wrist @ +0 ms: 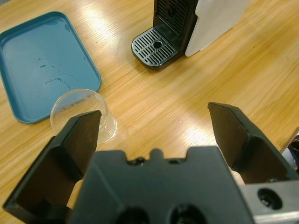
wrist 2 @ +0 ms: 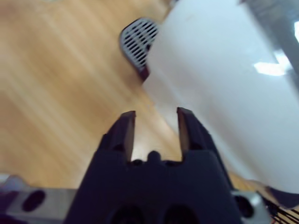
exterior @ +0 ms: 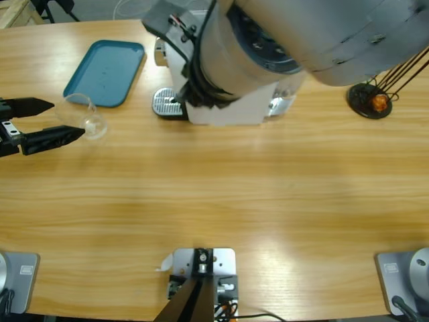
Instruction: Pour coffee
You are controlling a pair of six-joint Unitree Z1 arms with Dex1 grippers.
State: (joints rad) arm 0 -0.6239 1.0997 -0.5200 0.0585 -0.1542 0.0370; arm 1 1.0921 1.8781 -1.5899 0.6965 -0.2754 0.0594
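Your left gripper (exterior: 64,121) has its fingers spread wide apart near the empty clear glass (exterior: 87,117) on the worktop (exterior: 234,194), just beside the teal tray (exterior: 107,70). Your right gripper (wrist 2: 154,119) holds its fingers slightly apart, gripping nothing, close to the white coffee machine (wrist: 187,23). No coffee is visible in the glass.

Silver-grey arm (exterior: 322,40), black wedge-shaped end effector (exterior: 40,121) jaws

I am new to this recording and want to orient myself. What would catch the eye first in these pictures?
In the high view, a large silver arm elbow fills the top, hanging over the white coffee machine with its grated drip tray. At the left edge the left gripper stands open beside an empty clear glass, next to a teal tray. The right gripper points along the machine's white side.
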